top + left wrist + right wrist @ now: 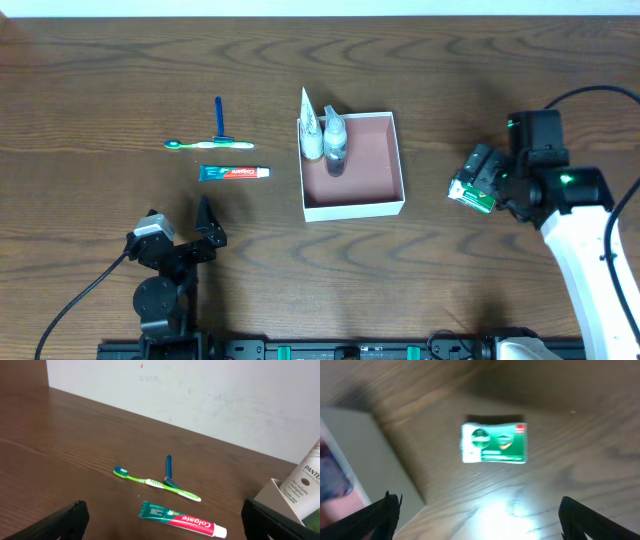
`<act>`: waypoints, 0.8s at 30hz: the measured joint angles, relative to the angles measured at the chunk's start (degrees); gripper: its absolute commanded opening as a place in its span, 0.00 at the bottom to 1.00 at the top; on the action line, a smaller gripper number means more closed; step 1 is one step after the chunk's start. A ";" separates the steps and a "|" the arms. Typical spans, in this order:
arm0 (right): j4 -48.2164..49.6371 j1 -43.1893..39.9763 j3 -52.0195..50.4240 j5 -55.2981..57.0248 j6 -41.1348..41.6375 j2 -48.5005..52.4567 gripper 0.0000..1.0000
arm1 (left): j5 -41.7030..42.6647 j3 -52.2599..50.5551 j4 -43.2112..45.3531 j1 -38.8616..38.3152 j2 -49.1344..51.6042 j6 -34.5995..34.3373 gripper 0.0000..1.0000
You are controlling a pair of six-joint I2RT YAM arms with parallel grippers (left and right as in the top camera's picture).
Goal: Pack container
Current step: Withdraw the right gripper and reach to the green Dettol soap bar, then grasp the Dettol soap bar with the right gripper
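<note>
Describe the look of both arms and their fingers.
Left arm: all black, with a small grey part and a trailing black cable. Right arm: white link, black wrist with green lights, black cable. Fingers are black on both.

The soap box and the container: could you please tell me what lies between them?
Nothing: only bare table lies between the soap box and the container, as the overhead and right wrist views show.
</note>
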 measured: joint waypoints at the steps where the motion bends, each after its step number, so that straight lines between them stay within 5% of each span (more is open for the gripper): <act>1: 0.07 -0.94 0.00 -0.04 0.00 0.61 0.99 | 0.00 0.00 0.00 0.00 0.02 0.00 0.98; 24: 6.29 -3.43 -0.02 -4.13 -9.84 25.00 0.99 | 0.00 0.00 0.00 0.00 0.02 0.00 0.98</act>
